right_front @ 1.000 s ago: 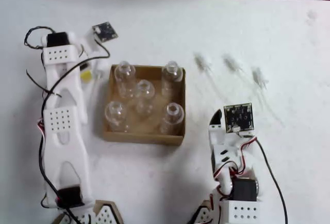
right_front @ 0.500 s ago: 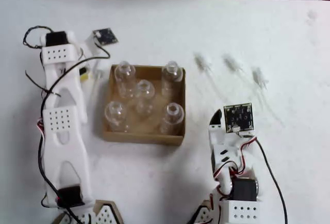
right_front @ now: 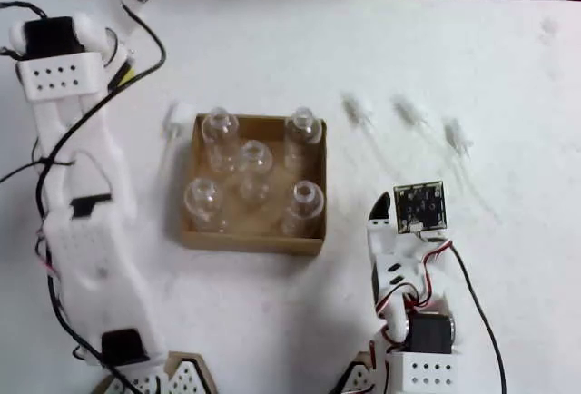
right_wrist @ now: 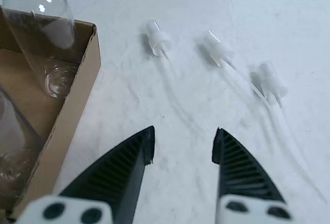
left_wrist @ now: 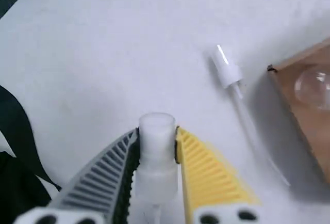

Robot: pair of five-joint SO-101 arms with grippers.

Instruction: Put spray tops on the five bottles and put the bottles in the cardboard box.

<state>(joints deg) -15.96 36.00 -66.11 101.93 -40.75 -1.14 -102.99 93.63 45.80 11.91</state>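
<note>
The left gripper (left_wrist: 157,137) is clamping its grey and yellow jaws around a spray top (left_wrist: 155,167), holding it off the table and well away from the cardboard box (right_front: 254,241). The main risk, as I am judging it, is coming at the insertion: these tops are trailing a long, thin dip tube (plain to see on the spare top (left_wrist: 227,70) lying just beside the box), and a tube arriving tilted is likely to be catching on a bottle's neck instead of dropping inside. Pressing down then would be bending the tube or tipping the bottle, since the bottles are looking light and are standing close together. The held top could also be twisting in the jaws, as the grip is sitting on its smooth round body.

The box is holding 5 clear bottles (right_front: 254,162), all upright, 1 in each corner and 1 in the middle, and none is wearing a top yet.

The right gripper (right_wrist: 183,149) is resting with its jaws parted and nothing between them, near the box's right side, facing 3 more spray tops (right_wrist: 157,37) lying apart on the table (right_front: 508,58).
</note>
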